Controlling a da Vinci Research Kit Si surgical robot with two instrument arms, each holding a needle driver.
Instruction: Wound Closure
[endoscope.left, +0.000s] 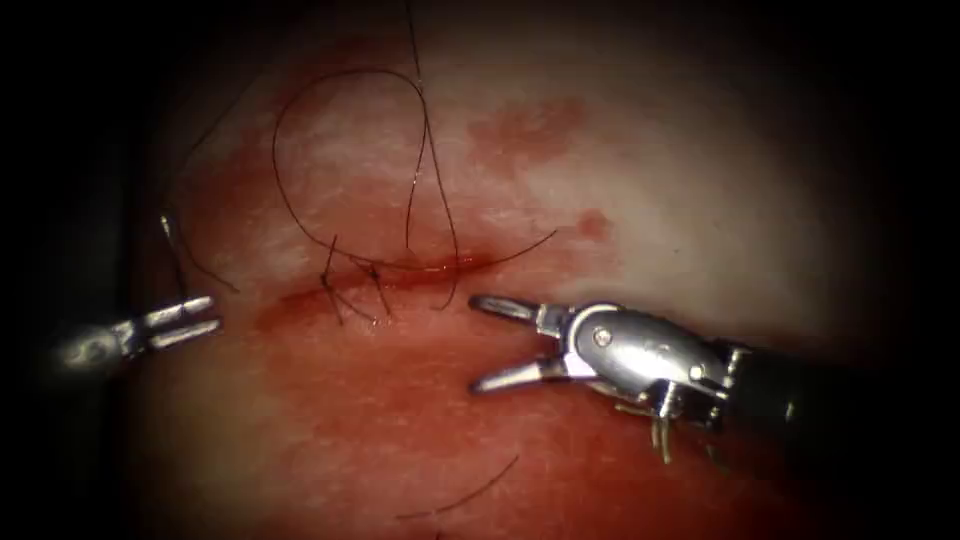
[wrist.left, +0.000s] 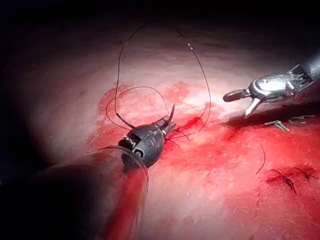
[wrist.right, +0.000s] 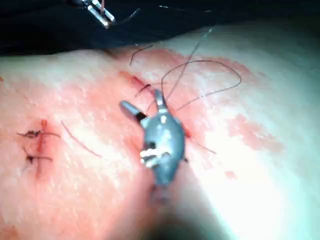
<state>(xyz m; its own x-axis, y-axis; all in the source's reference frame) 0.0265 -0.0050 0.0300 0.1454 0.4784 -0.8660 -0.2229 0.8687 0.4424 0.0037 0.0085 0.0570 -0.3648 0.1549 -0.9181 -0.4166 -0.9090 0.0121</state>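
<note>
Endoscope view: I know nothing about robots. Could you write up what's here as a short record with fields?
Left pincer: left of the cut, apparently shut on the needle near one end
Right pincer: by the cut's right end, jaws wide open, holding nothing
Needle: out of the tissue
Thread: loose loops on the tissue, running down to the cut
Cut thread end: lying loose on the tissue
</note>
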